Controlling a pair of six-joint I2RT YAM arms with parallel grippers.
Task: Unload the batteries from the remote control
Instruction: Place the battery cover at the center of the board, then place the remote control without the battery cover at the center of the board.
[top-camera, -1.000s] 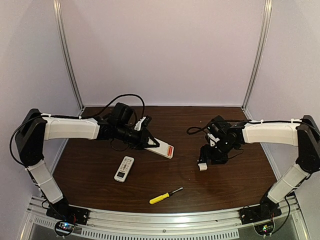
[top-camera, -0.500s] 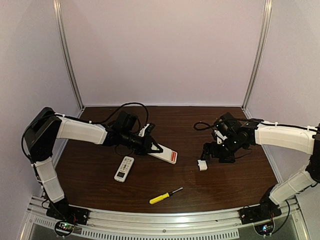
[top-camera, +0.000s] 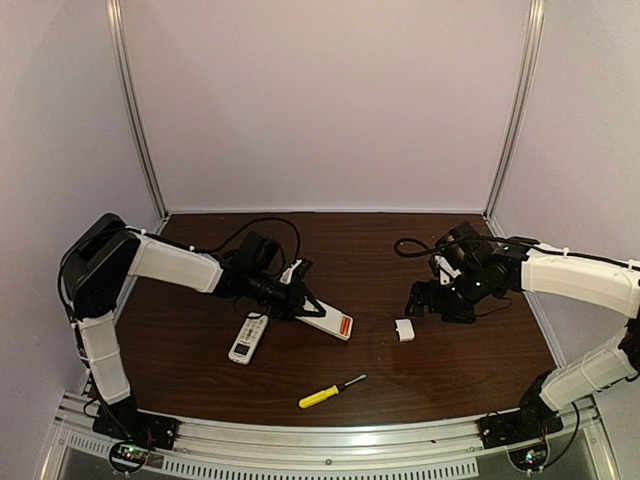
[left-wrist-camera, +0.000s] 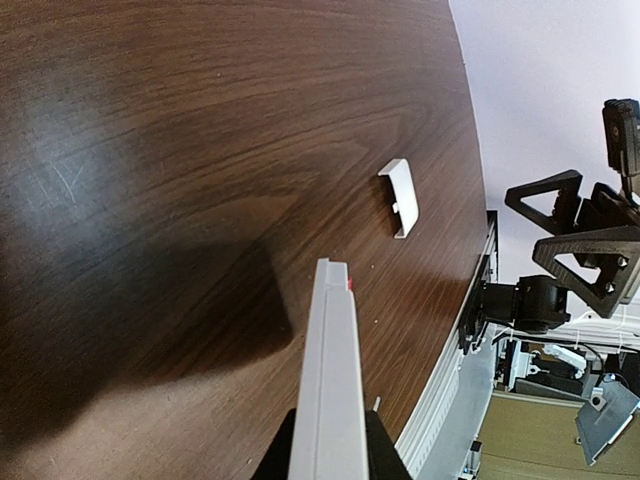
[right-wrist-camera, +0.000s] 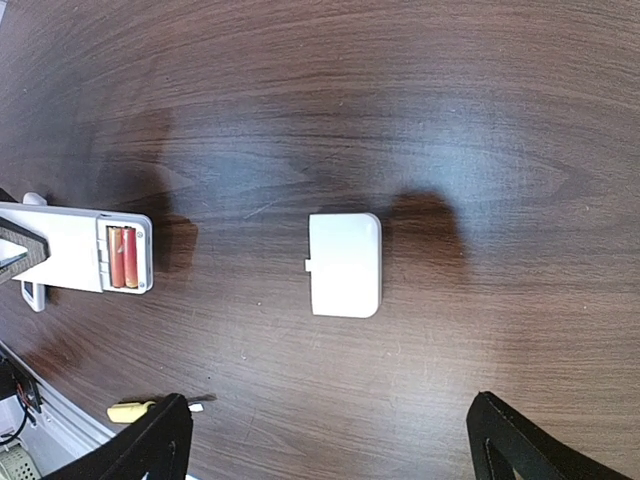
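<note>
A small white rectangular cover (right-wrist-camera: 345, 264) lies flat on the dark wooden tabletop (right-wrist-camera: 500, 120), just ahead of the right gripper (top-camera: 420, 300) and apart from it. A yellow-handled screwdriver (top-camera: 331, 391) lies well short of both grippers. A spare small white remote (top-camera: 248, 337) lies near the left gripper (top-camera: 312, 303).

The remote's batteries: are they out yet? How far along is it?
Done: the white cover is off, lying on the table. In hand: the left jaws grip the opened remote. Left: both orange batteries still sit in their compartment; the right jaws are open, empty.
</note>
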